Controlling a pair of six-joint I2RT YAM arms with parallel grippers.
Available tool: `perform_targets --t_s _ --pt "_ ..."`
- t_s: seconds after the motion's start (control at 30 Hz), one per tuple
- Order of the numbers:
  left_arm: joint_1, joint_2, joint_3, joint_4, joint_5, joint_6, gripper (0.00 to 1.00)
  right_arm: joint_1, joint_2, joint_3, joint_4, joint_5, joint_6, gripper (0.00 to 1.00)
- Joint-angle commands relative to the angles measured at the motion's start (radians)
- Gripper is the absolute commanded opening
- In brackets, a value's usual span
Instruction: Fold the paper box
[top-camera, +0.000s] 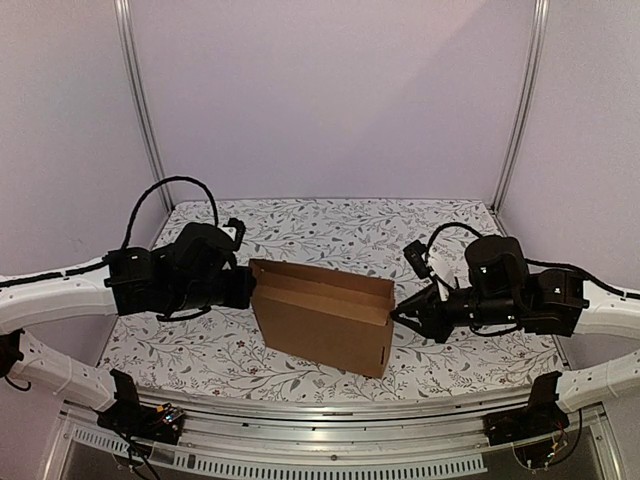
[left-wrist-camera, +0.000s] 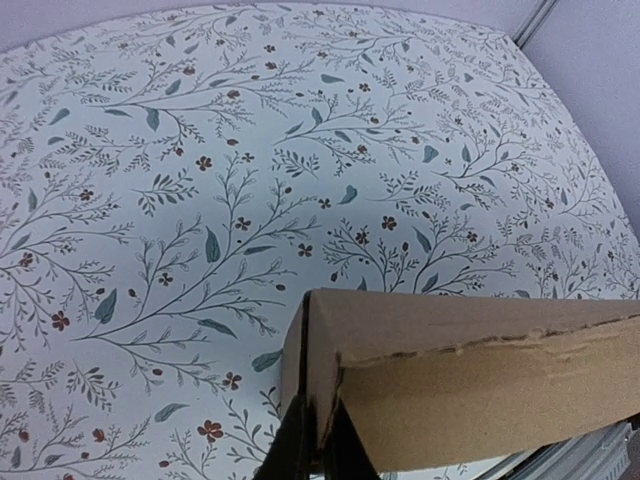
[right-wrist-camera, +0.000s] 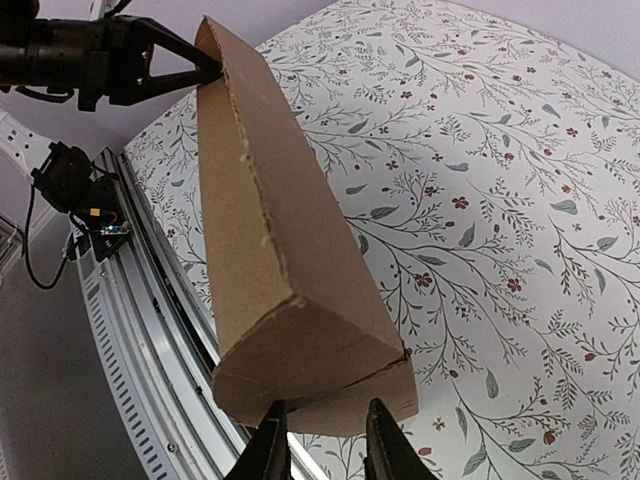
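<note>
Left claw (top-camera: 248, 286) clamped on box (top-camera: 320, 325); right claw (top-camera: 394, 313) apart.
Top view: box stands at centre of table (top-camera: 330, 225), left claw at its 9 o'clock end, right claw at 3 o'clock. Left wrist: fingers (left-wrist-camera: 296, 450) closed on box corner at 6 o'clock. Right wrist: fingers (right-wrist-camera: 268, 445) spread just below box end.

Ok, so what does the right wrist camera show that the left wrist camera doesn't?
Only the right wrist view: the left gripper pinching the paper box at its far end, the right gripper parted at the near end, and the metal rail along the table's edge. Only the left wrist view: the left arm's own fingers closed on a box corner, seen close up. Both: the brown box and the floral tabletop.
</note>
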Motion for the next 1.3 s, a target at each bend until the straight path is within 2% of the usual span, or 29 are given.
perform_targets --t_s 0.0,0.13,0.3,0.43,0.83,1.0,1.27 --pt "-0.053 0.034 -0.039 -0.012 0.056 -0.075 0.06 0.000 -0.041 0.074 -0.064 0.028 -0.015 0.25" --pt "-0.066 0.031 -0.045 -0.013 0.023 -0.114 0.06 0.000 -0.093 0.101 -0.150 0.078 -0.032 0.26" --pt "-0.088 0.026 -0.052 -0.017 -0.029 -0.161 0.06 0.001 -0.123 0.125 -0.205 0.074 -0.025 0.37" --pt "-0.102 0.022 -0.055 -0.024 -0.062 -0.198 0.06 0.000 -0.116 0.143 -0.237 0.077 -0.004 0.41" --pt "-0.139 0.043 -0.023 -0.059 -0.136 -0.264 0.06 0.000 -0.026 0.157 -0.218 0.163 0.111 0.42" --pt "-0.144 0.051 -0.015 -0.061 -0.141 -0.273 0.07 0.001 0.026 0.176 -0.207 0.169 0.142 0.39" --pt "-0.144 0.056 -0.008 -0.067 -0.142 -0.266 0.08 0.003 0.095 0.222 -0.233 0.225 0.142 0.25"
